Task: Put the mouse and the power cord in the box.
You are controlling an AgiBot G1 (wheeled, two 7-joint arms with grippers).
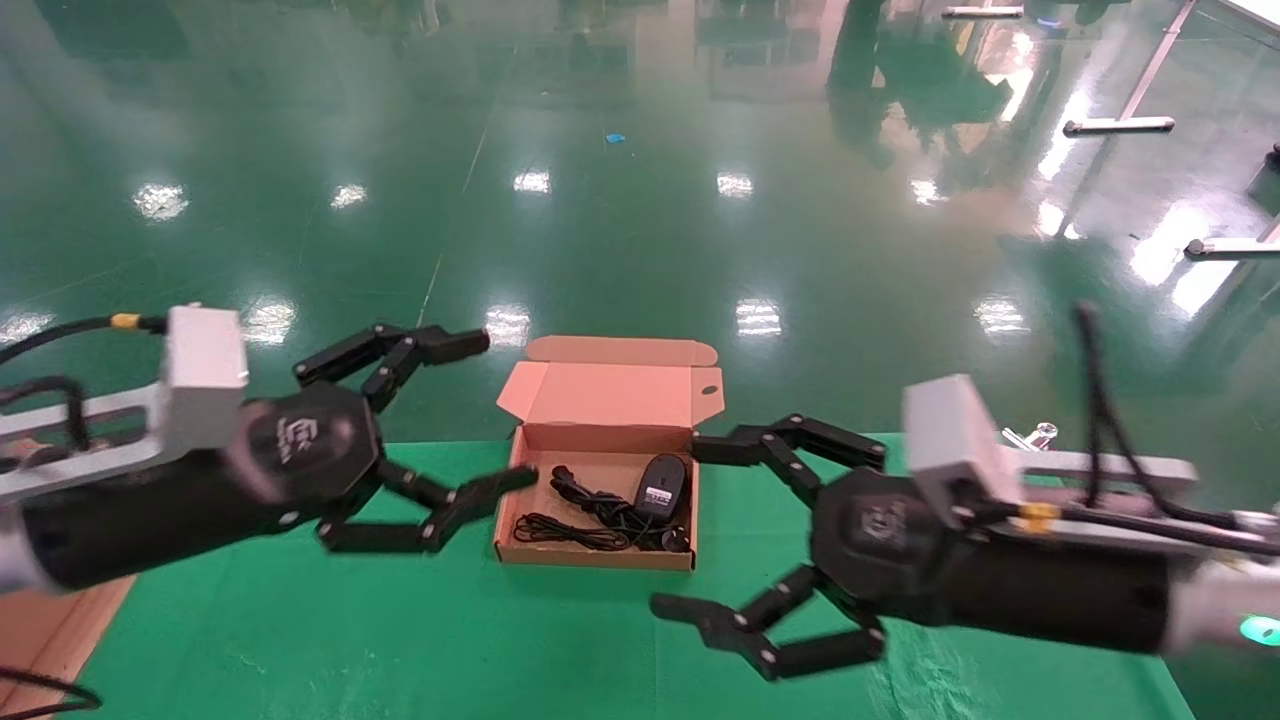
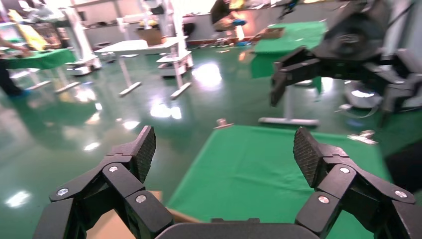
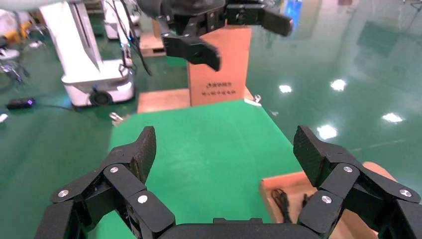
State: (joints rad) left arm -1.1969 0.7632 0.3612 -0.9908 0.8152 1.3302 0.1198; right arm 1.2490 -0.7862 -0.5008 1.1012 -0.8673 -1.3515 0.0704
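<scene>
right pincer (image 1: pixel 690 530) and left pincer (image 1: pixel 480 410), both spread wide and empty, flank the box (image 1: pixel 598 560) on the desk (image 1: pixel 300 640). mouse (image 1: pixel 662 485) and power cord (image 1: pixel 590 510) lie inside; loading looks complete, so only withdrawal, perhaps closing the lid, seems left.

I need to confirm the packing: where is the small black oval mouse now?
In the head view, the small black oval mouse lies inside the open brown cardboard box, toward its right side, beside the bundled black power cord.

Green-covered table (image 1: pixel 300 620) with the open box (image 1: pixel 600 400) (lid flap up) at its far edge
</scene>
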